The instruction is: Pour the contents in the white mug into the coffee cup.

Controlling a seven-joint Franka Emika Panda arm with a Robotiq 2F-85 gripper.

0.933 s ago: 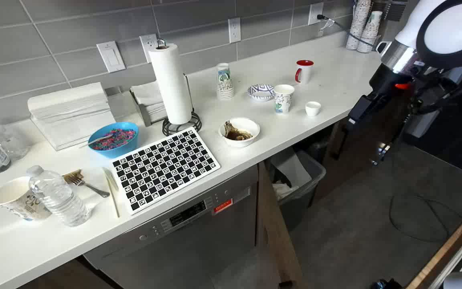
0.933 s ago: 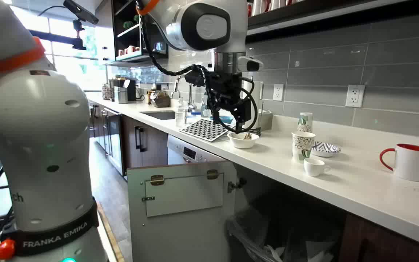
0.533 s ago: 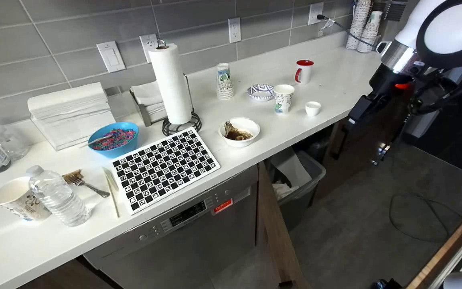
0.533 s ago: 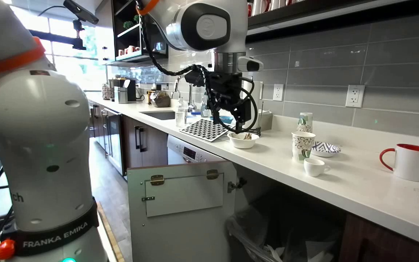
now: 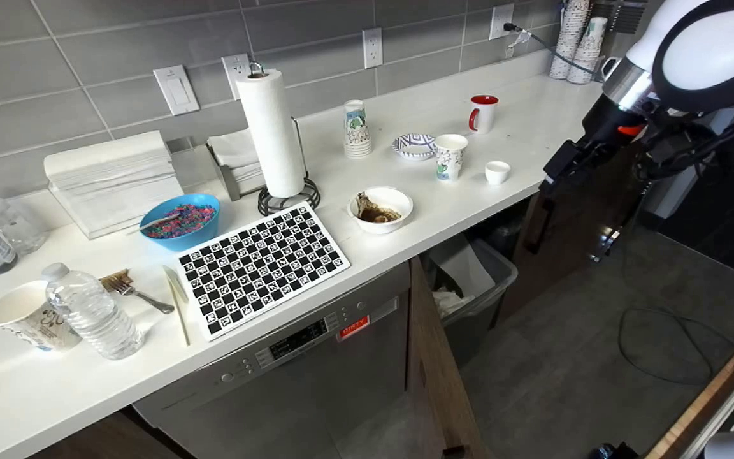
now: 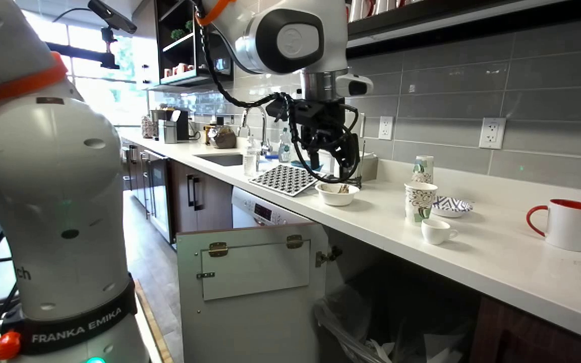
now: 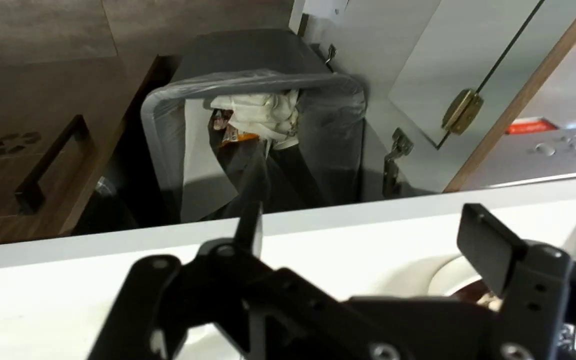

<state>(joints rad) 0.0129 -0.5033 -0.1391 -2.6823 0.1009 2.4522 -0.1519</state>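
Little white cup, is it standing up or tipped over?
Standing up. In both exterior views the little white cup sits upright on the counter, its rim on top.

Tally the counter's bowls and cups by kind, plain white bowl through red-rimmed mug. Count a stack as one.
Bowls: 2 (plain white bowl, patterned bowl)
Handled cups: 2 (small white cup, red-rimmed mug)
Loose paper cups: 1
Cup stacks: 1
Total: 6

A gray tiled wall [image 6: 452, 96] backs the white counter [image 6: 502, 262]; a far window [image 6: 106, 101] glows.
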